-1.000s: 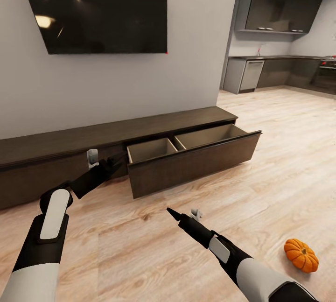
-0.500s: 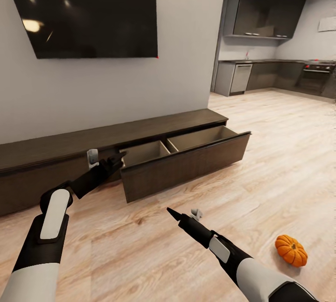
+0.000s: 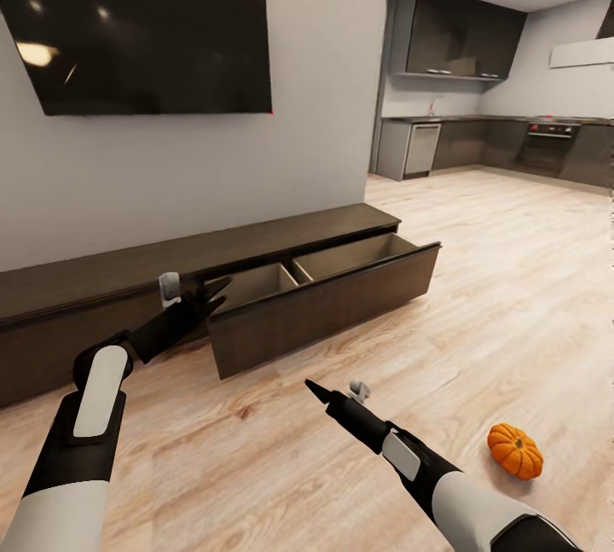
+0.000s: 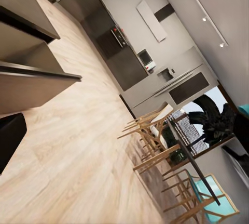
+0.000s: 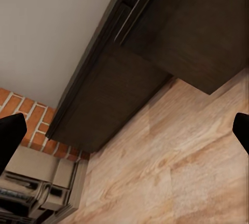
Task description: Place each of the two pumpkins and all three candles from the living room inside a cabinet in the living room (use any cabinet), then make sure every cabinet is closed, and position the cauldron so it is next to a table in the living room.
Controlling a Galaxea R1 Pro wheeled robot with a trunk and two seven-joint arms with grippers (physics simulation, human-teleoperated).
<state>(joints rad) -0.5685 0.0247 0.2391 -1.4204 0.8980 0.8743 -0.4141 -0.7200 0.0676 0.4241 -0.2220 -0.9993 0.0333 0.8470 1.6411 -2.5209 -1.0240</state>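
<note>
Along wall: cabinet [image 3: 196, 258], drawer [image 3: 328, 300] seemingly outward.

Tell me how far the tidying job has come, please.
Done: one drawer of the cabinet stands pulled open, and what shows of its inside looks empty. In hand: nothing; the right tool carries nothing. Left: one pumpkin lies on the floor; the other pieces, then closing the drawer.

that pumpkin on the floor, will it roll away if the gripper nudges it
Probably somewhat: the pumpkin is round and lies free on smooth wood floor, with nothing beside it to stop it. Its deep ribs and squat shape may damp the roll. It looks rigid, so open fingers should grip it without squashing.
</note>
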